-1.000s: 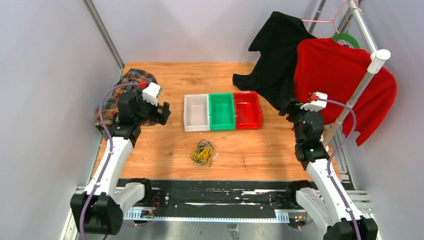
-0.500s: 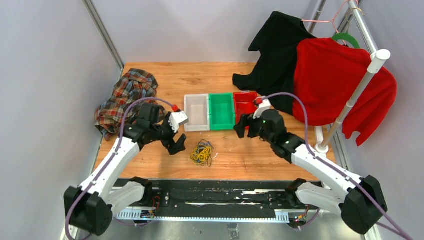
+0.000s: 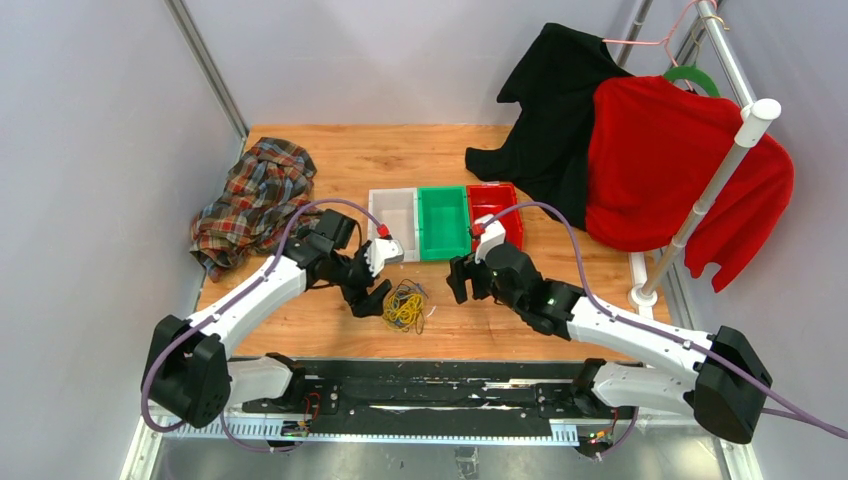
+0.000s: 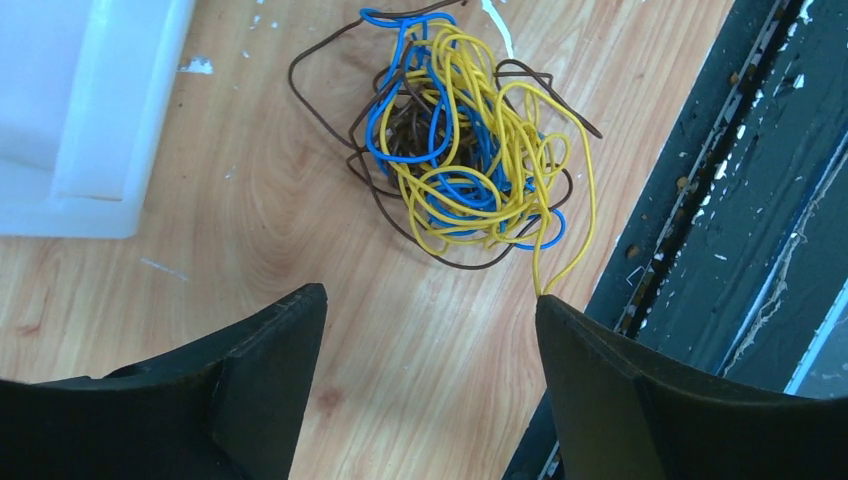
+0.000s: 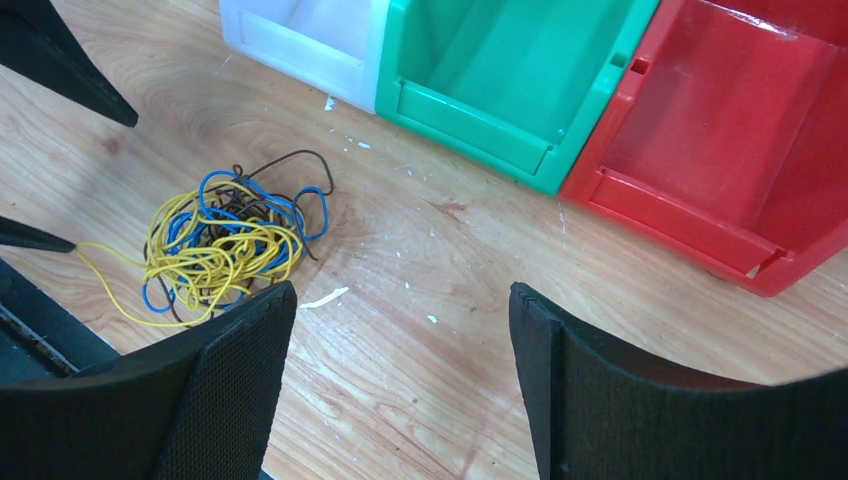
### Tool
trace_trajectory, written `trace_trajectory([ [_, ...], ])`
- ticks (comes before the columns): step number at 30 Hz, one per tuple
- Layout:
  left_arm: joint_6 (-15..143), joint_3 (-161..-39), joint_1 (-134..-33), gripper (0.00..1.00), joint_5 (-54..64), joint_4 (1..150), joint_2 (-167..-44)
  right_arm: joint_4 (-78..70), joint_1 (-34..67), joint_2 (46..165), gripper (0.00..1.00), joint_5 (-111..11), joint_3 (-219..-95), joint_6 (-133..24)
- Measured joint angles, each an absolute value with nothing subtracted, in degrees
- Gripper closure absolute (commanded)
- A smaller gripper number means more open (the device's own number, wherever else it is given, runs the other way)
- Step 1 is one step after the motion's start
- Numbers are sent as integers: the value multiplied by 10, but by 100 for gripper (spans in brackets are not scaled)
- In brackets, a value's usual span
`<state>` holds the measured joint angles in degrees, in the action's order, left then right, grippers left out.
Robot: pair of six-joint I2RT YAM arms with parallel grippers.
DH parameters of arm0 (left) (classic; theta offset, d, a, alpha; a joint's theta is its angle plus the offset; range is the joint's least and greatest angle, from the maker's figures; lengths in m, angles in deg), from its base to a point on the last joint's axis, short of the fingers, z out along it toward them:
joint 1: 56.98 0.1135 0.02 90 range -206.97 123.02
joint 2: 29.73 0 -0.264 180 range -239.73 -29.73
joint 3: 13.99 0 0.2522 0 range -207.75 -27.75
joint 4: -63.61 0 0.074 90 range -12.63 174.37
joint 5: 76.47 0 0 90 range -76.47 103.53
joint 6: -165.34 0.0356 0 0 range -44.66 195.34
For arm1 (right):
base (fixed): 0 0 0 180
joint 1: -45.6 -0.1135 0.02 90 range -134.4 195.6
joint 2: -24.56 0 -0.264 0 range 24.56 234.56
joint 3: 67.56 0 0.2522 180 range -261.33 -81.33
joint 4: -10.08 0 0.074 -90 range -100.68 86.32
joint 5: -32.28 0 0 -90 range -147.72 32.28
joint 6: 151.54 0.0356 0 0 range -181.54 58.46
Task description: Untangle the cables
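top external view shows the cables (image 3: 404, 305), a small tangle of yellow, blue and dark brown wire loops, lying on the wooden desk (image 3: 330, 160) near its front edge, a little in front of the white bin (image 3: 392, 225), which stands in a row with the green bin (image 3: 443, 222) and the red bin (image 3: 495, 218). the left end effector (image 3: 374, 300) is just beside the tangle on its left, with fingers spread wide and nothing between them; one loose yellow end comes very close to a finger, and i cannot tell if it touches. the right end effector (image 3: 463, 290) is near the tangle on the other side, also spread wide and holding nothing.
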<state>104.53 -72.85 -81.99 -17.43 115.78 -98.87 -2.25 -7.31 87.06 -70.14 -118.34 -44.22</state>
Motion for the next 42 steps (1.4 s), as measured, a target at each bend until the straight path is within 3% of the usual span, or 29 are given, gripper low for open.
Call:
trace_trajectory([
  [4, 1052, -729, -830, 27, -182, 1156, -999, -20, -77, 870, 23, -715, -1179, -442],
  [10, 1053, -726, -847, 46, -188, 1143, -1006, -17, -77, 871, 24, -723, -1173, -442],
  [17, 1055, -735, -850, 26, -207, 1163, -1011, -9, -77, 873, 24, -724, -1172, -443],
  [22, 1069, -764, -853, 24, -239, 1199, -999, -8, -79, 873, 25, -724, -1170, -446],
  [26, 1078, -765, -866, 28, -246, 1211, -1000, -10, -81, 873, 26, -723, -1171, -448],
  [30, 1077, -760, -879, 42, -236, 1202, -1019, -10, -81, 873, 28, -723, -1171, -449],
  [37, 1047, -755, -884, 95, -179, 1139, -1085, -9, -81, 873, 29, -723, -1171, -448],
  [42, 1027, -757, -884, 99, -158, 1134, -1092, 3, -86, 878, 27, -723, -1171, -447],
])
